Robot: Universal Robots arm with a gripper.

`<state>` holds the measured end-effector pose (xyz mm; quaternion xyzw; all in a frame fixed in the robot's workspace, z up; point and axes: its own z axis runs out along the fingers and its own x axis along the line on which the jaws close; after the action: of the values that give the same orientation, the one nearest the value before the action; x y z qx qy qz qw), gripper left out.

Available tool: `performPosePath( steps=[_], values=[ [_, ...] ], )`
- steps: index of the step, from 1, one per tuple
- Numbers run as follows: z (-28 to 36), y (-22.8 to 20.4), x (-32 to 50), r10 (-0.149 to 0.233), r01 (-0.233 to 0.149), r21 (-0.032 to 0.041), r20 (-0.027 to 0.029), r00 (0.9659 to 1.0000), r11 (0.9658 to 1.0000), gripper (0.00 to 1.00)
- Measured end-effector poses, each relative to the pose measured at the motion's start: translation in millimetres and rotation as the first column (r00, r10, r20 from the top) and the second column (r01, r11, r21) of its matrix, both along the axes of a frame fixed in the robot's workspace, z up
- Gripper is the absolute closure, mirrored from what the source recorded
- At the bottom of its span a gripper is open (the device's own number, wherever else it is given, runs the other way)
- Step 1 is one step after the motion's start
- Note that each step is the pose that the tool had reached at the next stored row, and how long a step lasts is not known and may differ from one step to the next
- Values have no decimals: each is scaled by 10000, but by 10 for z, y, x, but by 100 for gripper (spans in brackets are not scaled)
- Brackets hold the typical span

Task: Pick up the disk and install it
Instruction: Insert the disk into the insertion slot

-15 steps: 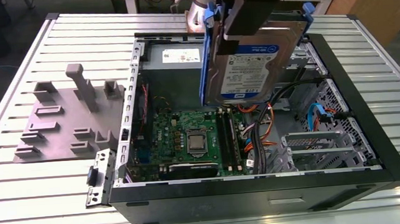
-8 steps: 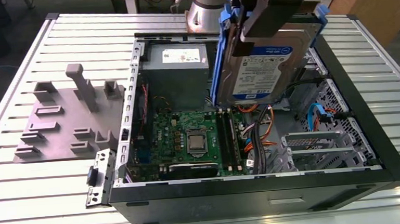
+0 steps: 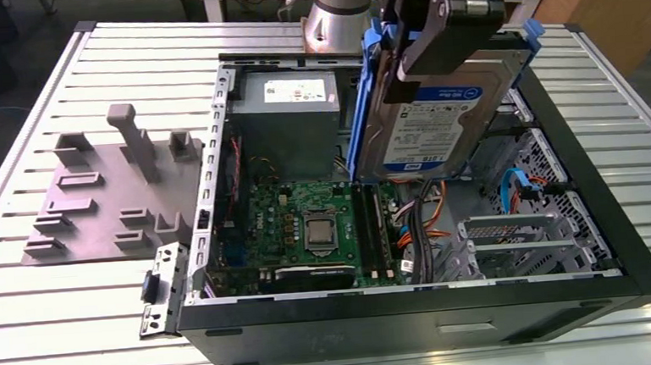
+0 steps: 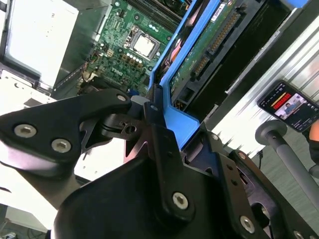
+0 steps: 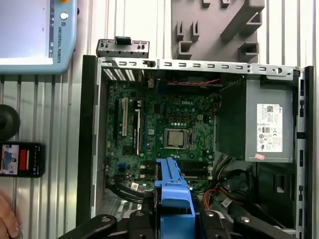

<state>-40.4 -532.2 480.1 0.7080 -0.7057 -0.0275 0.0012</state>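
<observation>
Tool [image 3: 431,53] clenched on the blue frame [image 5: 174,194], the disk [image 3: 430,125] hangs over the open computer case [image 3: 425,321]: rigid, hefty, shock-sensitive I'd judge, so hold that frame.

Printed labels are borne by the disk [image 3: 435,116], white and blue, and by the power supply [image 5: 269,128], a white sticker. Lettering is printed on the motherboard [image 5: 164,119] and the teach pendant [image 5: 30,35].
</observation>
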Motion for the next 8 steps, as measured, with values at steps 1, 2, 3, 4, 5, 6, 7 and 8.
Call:
performPosePath(
  steps=[1,2,3,4,5,6,7,8],
  values=[
    [-1,-4,-1,-1,1,0,0,10000,10000,63],
    [-1,-4,-1,-2,2,0,0,10000,10000,63],
    [-1,-4,0,-1,1,0,0,10000,10000,63],
    [-1,-4,1,0,0,-1,0,10000,10000,63],
    [-1,-6,0,0,0,-1,0,10000,10000,63],
    [-1,-6,0,0,0,-1,0,10000,10000,63],
    [-1,-7,0,0,0,-1,0,10000,10000,63],
    [-1,-7,0,0,0,-1,0,10000,10000,63]
  ],
)
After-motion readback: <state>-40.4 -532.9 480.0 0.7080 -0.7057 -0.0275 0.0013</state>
